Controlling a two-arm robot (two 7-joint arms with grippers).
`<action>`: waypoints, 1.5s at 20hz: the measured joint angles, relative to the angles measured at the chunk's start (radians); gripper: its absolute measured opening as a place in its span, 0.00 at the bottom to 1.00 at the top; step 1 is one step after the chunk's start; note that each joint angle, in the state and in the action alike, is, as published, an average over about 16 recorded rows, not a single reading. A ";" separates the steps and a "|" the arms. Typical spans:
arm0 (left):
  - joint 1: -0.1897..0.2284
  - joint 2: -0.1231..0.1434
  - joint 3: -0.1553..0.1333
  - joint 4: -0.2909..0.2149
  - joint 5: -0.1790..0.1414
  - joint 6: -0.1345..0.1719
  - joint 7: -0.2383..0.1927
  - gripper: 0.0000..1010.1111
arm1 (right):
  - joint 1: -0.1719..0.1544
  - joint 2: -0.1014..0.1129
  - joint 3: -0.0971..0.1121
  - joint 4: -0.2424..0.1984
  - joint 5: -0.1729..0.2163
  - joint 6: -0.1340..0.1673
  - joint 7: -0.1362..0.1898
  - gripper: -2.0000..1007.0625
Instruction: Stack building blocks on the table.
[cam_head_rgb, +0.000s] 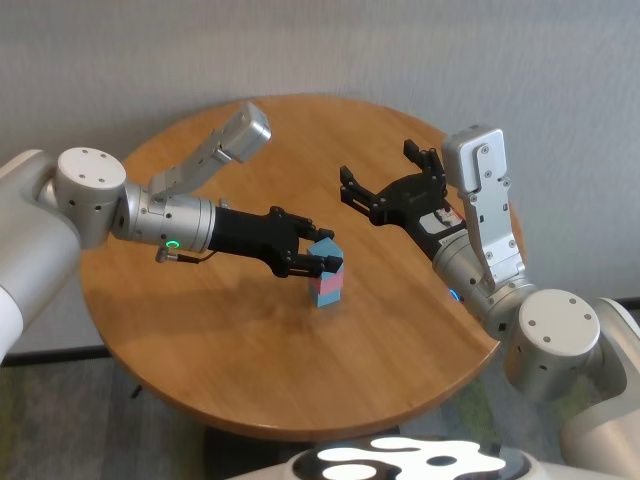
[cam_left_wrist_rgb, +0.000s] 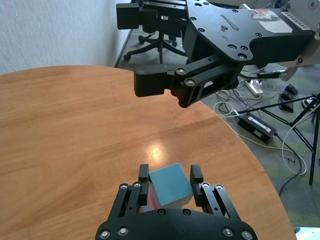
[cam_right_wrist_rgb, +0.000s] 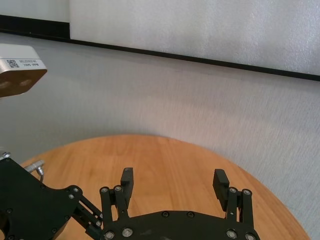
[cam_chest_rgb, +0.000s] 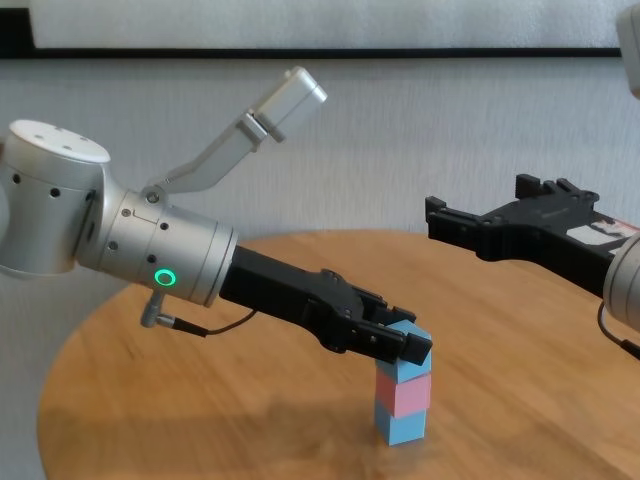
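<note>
Three small matte cubes are seen at the centre of the head view, on the round honey-brown wooden counter (cam_head_rgb: 200, 340): a light blue bottom cube (cam_chest_rgb: 403, 427), a pink middle cube (cam_chest_rgb: 404, 395) and a light blue top cube (cam_chest_rgb: 402, 358) set on it, slightly turned out of line with the two below.

A topple is judged to be the main risk: if the pincer is opened unevenly or drawn back sideways, the twisted top cube could be dragged off, or the whole column knocked over. A release with the cube not fully seated would have the same effect.

The top cube is gripped between the narrowed fingers of the left pincer (cam_head_rgb: 322, 259), which reaches in from the left of the frame. The right pincer (cam_head_rgb: 392, 182) is held fully spread and empty, upper right of the stack, well apart from it.
</note>
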 joint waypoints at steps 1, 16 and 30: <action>0.000 0.000 -0.001 0.000 0.000 0.000 0.001 0.52 | 0.000 0.000 0.000 0.000 0.000 0.000 0.000 1.00; 0.007 0.006 -0.005 -0.014 -0.004 0.000 0.008 0.79 | 0.000 0.000 0.000 0.000 0.000 0.000 0.000 1.00; 0.070 0.066 -0.060 -0.129 -0.056 0.002 0.082 0.99 | 0.000 0.000 0.000 0.000 0.000 0.000 0.000 1.00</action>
